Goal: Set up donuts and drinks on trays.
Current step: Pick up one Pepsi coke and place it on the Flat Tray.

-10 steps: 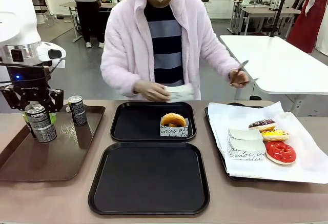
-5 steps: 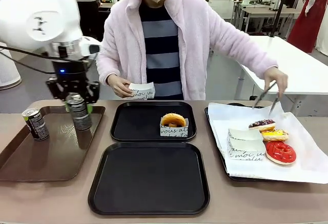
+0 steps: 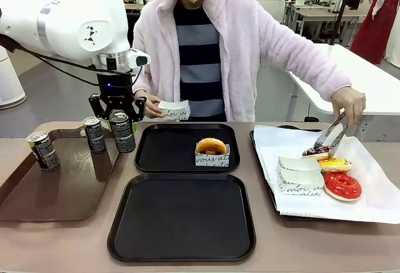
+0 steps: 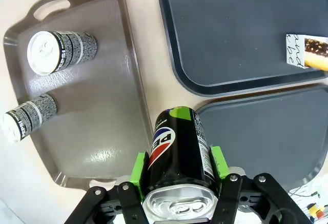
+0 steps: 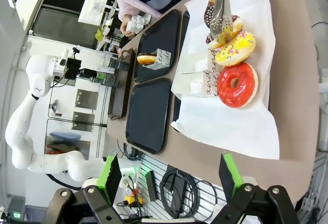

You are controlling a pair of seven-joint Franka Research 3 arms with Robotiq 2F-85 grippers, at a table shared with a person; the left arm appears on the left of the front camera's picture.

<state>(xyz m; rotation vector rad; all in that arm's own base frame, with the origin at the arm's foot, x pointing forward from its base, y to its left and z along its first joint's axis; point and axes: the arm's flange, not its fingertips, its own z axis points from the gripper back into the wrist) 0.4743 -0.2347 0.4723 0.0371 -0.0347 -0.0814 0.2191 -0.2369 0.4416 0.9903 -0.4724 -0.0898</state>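
Altogether three cans: two stand on the brown tray's far part. The third can is clenched upright in the left tool at that tray's far right corner, just beside the far black tray's left edge. Four donuts: one sleeved donut sits on the far black tray, and three lie on the paper-lined tray at the counter's right end. Two black trays, far and near. The right tool gapes, released. Half a second ago the left tool held its can farther left over the brown tray, and the person's tongs, then raised, now touch the chocolate donut.
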